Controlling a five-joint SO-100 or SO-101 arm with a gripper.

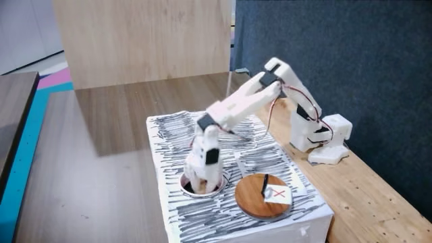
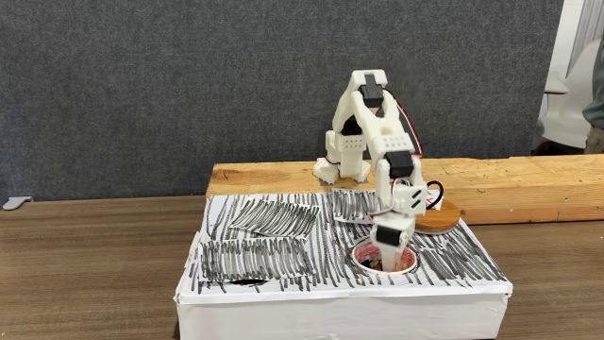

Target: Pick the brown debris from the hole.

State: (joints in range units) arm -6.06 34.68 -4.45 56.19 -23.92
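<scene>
inside hole [image 2: 408,263], pincer [image 2: 385,260] seemingly hidden

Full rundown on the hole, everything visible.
The hole is a round opening with a pale rim, cut in the top of a white box streaked with black lines, near its front edge. A round wooden disc lies close beside it. The pincer reaches down into it; something brownish shows inside, but detail is unclear.

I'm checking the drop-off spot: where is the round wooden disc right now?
The wooden disc lies on top of the streaked white box. In a fixed view it sits just right of the hole; in another it shows behind the arm, near the wooden plank.
</scene>
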